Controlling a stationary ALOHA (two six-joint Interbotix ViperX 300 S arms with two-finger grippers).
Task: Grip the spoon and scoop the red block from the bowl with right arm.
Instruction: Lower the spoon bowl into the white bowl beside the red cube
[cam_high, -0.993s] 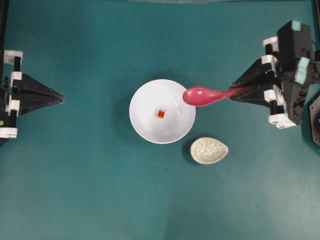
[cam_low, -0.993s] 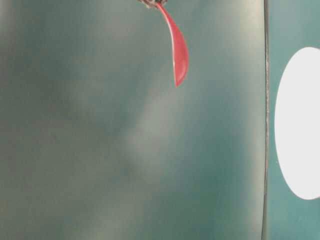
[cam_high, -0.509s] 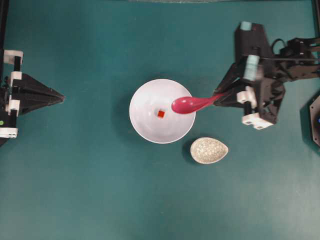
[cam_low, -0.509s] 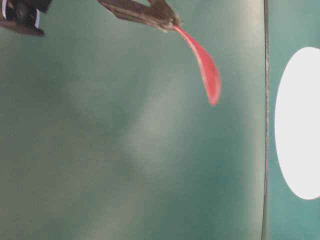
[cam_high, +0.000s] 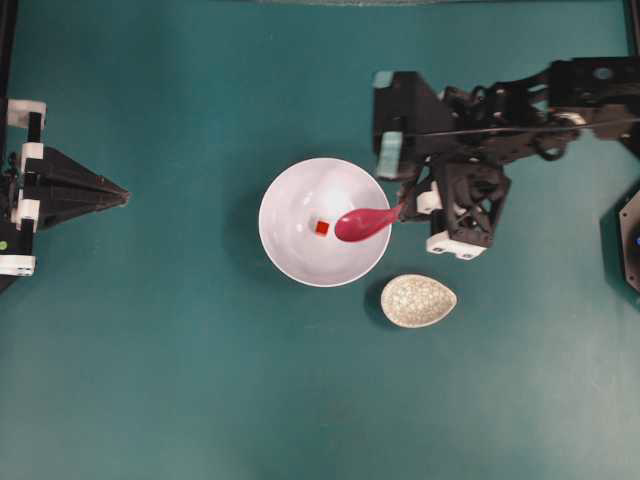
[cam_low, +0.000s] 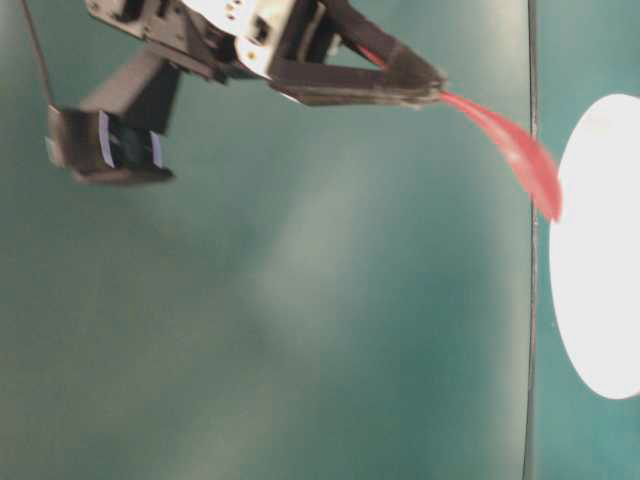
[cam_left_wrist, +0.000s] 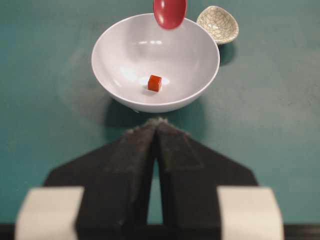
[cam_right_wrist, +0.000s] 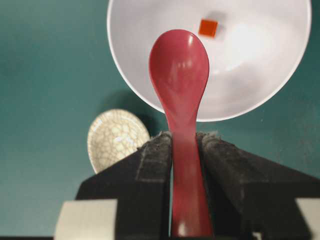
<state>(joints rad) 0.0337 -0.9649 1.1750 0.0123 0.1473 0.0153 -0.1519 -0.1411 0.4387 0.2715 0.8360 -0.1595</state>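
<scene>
The white bowl (cam_high: 290, 255) sits mid-table with the tiny red block (cam_high: 322, 228) on its floor. My right gripper (cam_high: 402, 210) is shut on the handle of the pink spoon (cam_high: 360, 223), whose oval end hangs over the bowl's right half, just right of the block and apart from it. From the right wrist, the spoon (cam_right_wrist: 179, 70) runs forward between the fingers (cam_right_wrist: 155, 150) toward the block (cam_right_wrist: 208, 27). At the far left, my left gripper (cam_high: 125, 194) rests shut with nothing in it, facing the bowl (cam_left_wrist: 115, 47) and the block (cam_left_wrist: 154, 83).
A speckled egg-shaped dish (cam_high: 418, 300) lies just below and right of the bowl, clear of the right arm's wrist. The right arm (cam_high: 520, 110) stretches in from the right edge. Teal tabletop surrounds everything.
The right arm has swung left and carried the spoon from the bowl's right rim to over its inside, closer to the red block. The left arm has not moved.
</scene>
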